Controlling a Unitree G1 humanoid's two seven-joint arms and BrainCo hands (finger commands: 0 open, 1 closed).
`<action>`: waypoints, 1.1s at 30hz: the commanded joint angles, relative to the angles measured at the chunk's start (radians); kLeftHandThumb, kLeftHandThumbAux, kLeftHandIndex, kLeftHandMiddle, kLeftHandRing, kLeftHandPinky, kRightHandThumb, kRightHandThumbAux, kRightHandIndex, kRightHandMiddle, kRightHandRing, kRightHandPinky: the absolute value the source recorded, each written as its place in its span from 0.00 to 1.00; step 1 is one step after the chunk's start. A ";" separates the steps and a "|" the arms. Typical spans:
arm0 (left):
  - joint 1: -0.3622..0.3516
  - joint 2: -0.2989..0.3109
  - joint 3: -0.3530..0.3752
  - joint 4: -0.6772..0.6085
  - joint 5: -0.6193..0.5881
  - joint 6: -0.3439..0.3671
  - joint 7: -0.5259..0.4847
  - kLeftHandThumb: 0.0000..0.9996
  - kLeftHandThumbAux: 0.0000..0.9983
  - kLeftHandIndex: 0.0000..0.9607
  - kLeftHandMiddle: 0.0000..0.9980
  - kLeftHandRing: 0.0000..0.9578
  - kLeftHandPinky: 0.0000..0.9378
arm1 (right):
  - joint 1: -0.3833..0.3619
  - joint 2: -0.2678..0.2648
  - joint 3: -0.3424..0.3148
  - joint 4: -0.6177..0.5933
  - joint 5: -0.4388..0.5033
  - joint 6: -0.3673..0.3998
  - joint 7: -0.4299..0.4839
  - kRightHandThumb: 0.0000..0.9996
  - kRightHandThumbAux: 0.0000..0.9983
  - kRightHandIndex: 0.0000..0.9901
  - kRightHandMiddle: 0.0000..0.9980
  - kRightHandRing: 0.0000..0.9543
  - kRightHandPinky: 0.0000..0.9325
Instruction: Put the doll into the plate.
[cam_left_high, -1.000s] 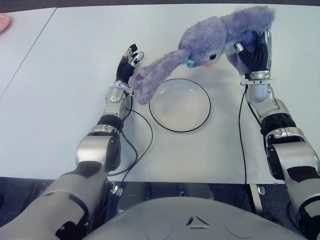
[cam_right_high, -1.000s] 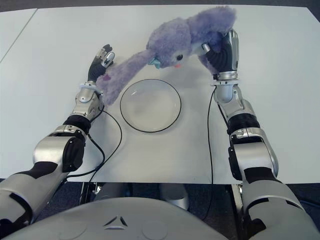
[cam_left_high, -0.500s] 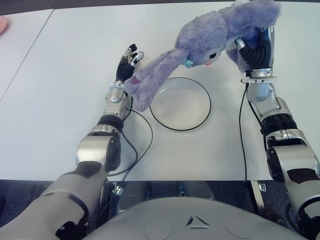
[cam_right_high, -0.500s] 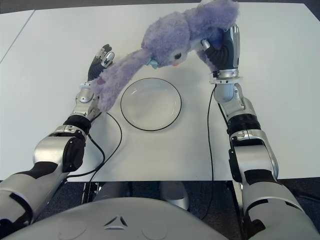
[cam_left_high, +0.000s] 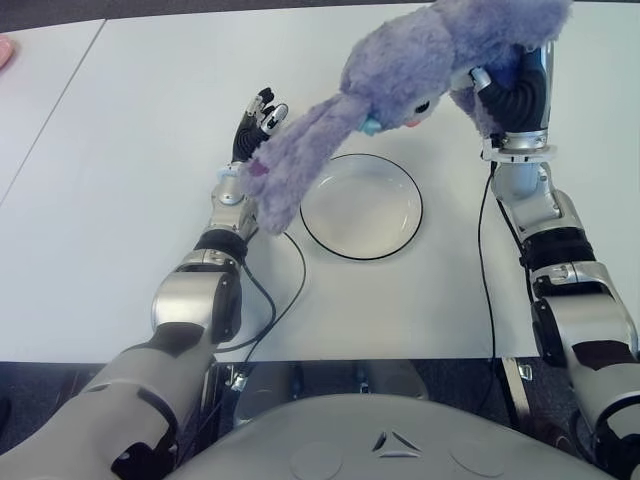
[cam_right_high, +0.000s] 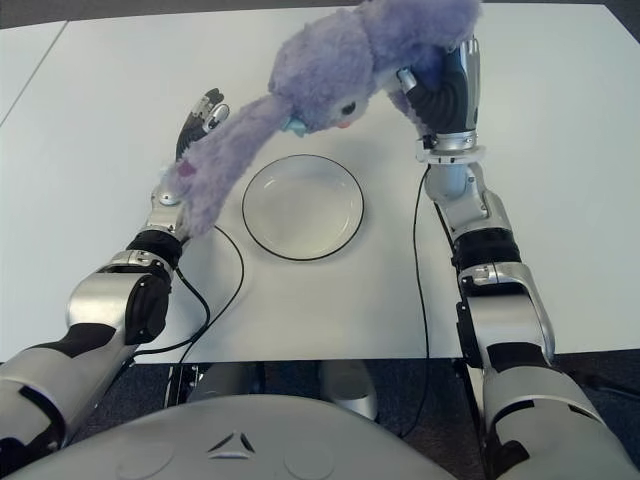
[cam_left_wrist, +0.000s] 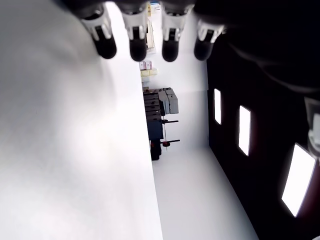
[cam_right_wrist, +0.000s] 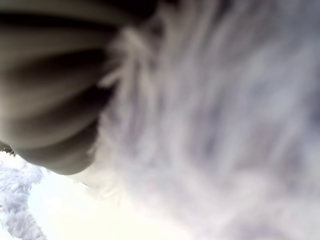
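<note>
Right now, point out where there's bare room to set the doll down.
The plate is bare. White table lies open left of the left hand and between plate and near edge. Crowded: the doll, gripped by the right hand, drapes an ear over the left hand.

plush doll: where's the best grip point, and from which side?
Grip the doll at its thick body, coming from the robot's right, as the right hand does now. That is the bulkiest part; the long limp ears dangle toward the left hand and would likely swing over the plate.
</note>
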 joint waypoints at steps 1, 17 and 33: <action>0.240 -0.059 -0.015 0.169 0.026 0.169 0.017 0.00 0.44 0.00 0.07 0.04 0.01 | 0.137 0.080 0.039 -0.133 -0.056 0.048 0.024 0.68 0.73 0.44 0.89 0.93 0.94; 0.242 -0.060 -0.020 0.168 0.025 0.162 0.018 0.00 0.44 0.00 0.06 0.04 0.01 | 0.152 0.086 0.081 -0.141 -0.047 -0.022 0.151 0.69 0.73 0.44 0.89 0.92 0.92; 0.242 -0.067 -0.018 0.167 0.024 0.156 0.022 0.00 0.42 0.00 0.06 0.04 0.02 | 0.152 0.106 0.099 -0.143 0.005 -0.057 0.286 0.70 0.73 0.44 0.89 0.92 0.93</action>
